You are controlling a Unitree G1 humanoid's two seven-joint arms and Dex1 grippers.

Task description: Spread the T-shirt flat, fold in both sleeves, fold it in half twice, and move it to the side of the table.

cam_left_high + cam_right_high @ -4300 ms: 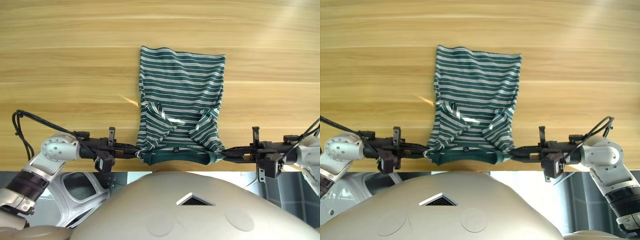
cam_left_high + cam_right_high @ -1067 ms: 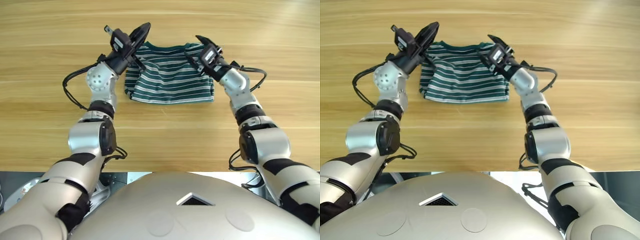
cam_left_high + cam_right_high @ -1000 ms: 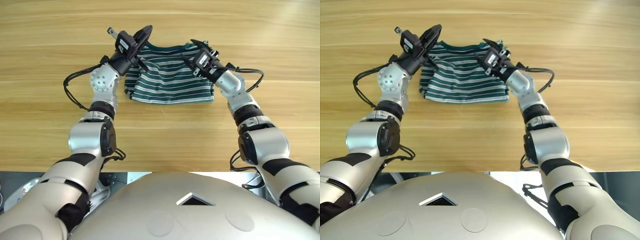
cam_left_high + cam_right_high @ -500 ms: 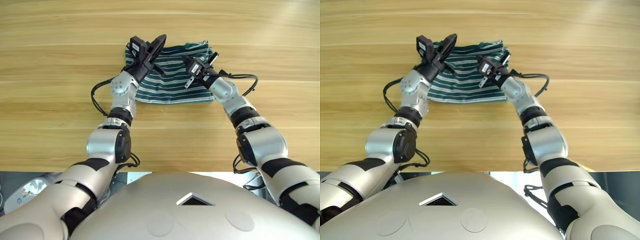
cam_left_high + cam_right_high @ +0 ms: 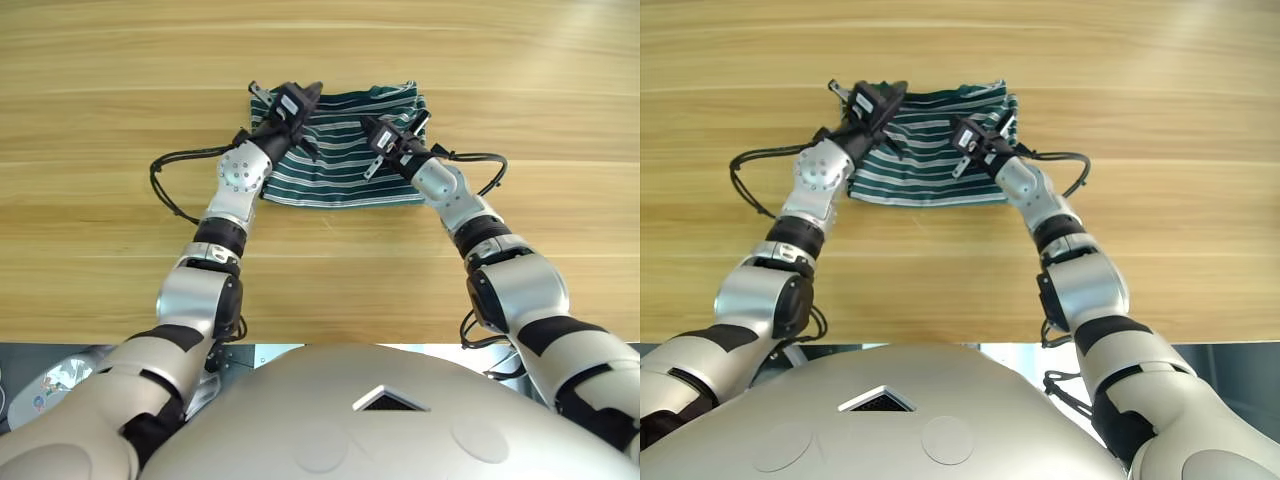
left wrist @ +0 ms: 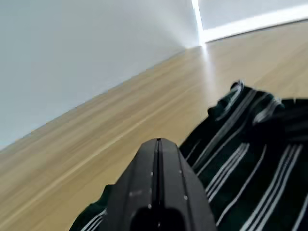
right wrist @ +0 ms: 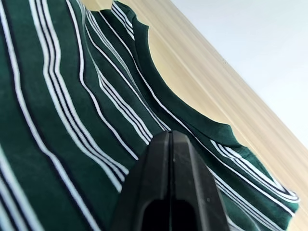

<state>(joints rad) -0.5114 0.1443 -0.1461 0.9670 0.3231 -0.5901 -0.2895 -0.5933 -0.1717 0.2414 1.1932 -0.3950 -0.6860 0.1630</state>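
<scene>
The T-shirt [image 5: 340, 160], dark green with thin white stripes, lies folded into a wide rectangle on the far middle of the wooden table [image 5: 120, 200]. Its collar edge [image 7: 192, 120] lies along the far side. My left gripper [image 5: 314, 91] is shut and hovers over the shirt's far left part, its black fingers [image 6: 158, 159] pressed together with no cloth between them. My right gripper [image 5: 368, 123] is shut too and sits low over the shirt's right half. Its fingers [image 7: 169, 159] point across the stripes toward the collar.
Bare wood surrounds the shirt on all sides. The table's near edge [image 5: 300, 343] runs just in front of me. A pale wall [image 6: 72, 48] stands beyond the table's far side.
The long shirt has been folded in half away from me. In the last second the left gripper moved over it, and the right one stayed low, almost in place.
</scene>
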